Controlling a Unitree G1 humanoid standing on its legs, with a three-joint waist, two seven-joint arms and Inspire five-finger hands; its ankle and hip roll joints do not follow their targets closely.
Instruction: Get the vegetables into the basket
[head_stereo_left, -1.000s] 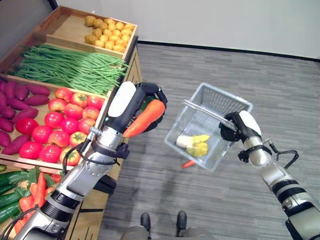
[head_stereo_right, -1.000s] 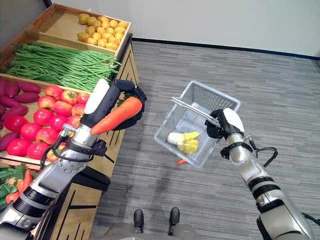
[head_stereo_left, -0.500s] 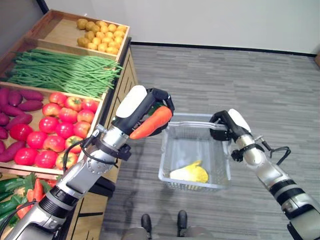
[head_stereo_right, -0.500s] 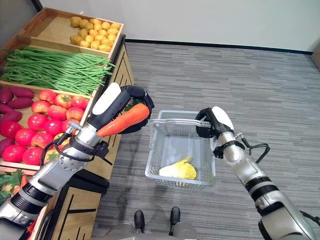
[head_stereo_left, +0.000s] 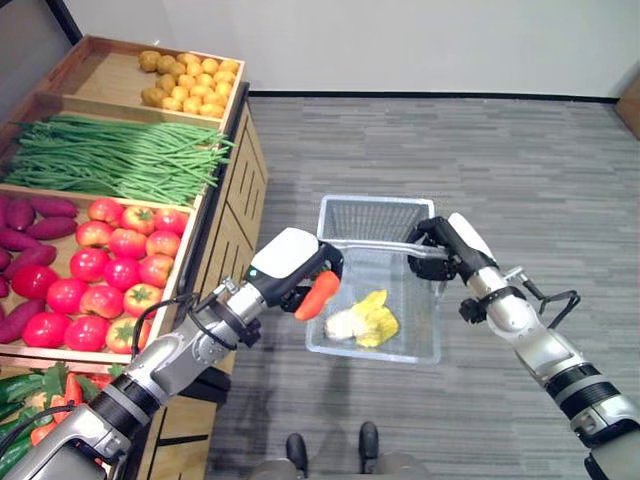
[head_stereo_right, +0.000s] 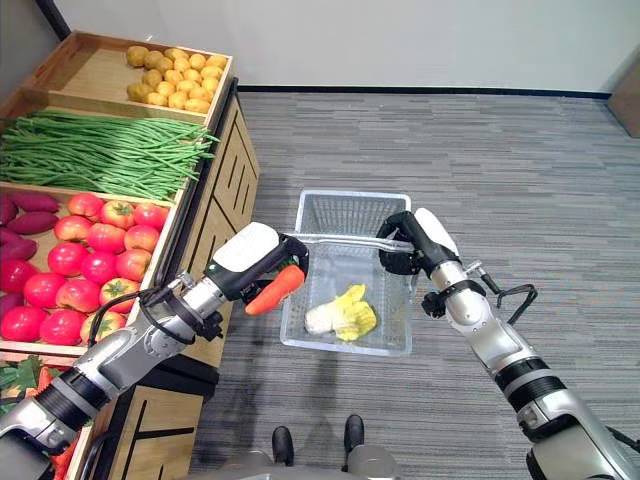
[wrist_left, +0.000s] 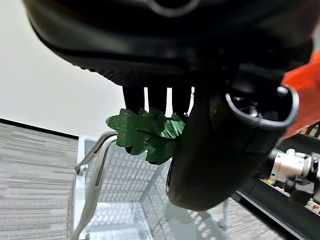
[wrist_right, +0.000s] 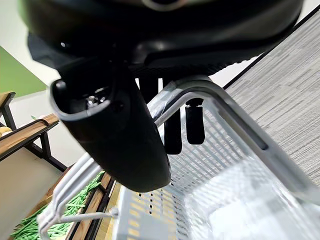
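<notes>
A clear plastic basket (head_stereo_left: 342, 216) hangs over the grey floor with a pale yellow-green leafy vegetable (head_stereo_left: 364, 320) lying in it. My right hand (head_stereo_left: 440, 247) is shut on the basket's handle (head_stereo_left: 375, 245) at its right end; the handle (wrist_right: 235, 117) passes under the curled fingers in the right wrist view. My left hand (head_stereo_left: 291, 274) is shut on an orange carrot (head_stereo_left: 317, 294) at the basket's left rim, tip pointing away from the inside. The carrot's green leaves (wrist_left: 148, 134) and orange body (wrist_left: 303, 96) show past the thumb (wrist_left: 220, 145) in the left wrist view.
A wooden produce stand (head_stereo_left: 222, 230) runs along the left, close beside the basket. Its bins hold potatoes (head_stereo_left: 186, 77), green beans (head_stereo_left: 110, 155), tomatoes (head_stereo_left: 110, 265), sweet potatoes (head_stereo_left: 22, 255) and carrots with cucumbers (head_stereo_left: 25, 440). Open grey floor (head_stereo_left: 500, 150) lies to the right.
The basket has swung level and come closer to the stand. My left hand has dropped with the carrot from above the stand's edge down to the basket's left rim.
</notes>
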